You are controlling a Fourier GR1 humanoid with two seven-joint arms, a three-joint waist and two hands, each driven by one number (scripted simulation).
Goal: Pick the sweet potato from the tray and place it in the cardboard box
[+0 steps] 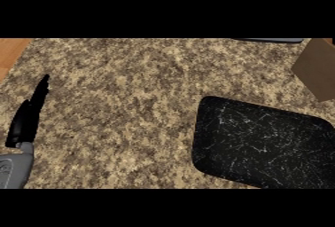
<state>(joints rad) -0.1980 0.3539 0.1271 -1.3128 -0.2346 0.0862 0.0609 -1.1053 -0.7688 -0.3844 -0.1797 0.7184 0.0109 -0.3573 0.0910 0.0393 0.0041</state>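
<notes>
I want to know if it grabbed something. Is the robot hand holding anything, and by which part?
The left robot hand holds nothing: it rests open at the left edge, fingers straight. The right robot hand is out of view.

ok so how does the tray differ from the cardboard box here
Colour: the tray is black with thin white streaks; the cardboard box is plain brown.
Shape: the tray has rounded corners; the cardboard box has straight edges and a sharp corner.
Place: the tray lies nearer the robot; the cardboard box sits farther back at the right edge, only partly in view.
Both rest on the speckled counter, on the robot's right.
</notes>
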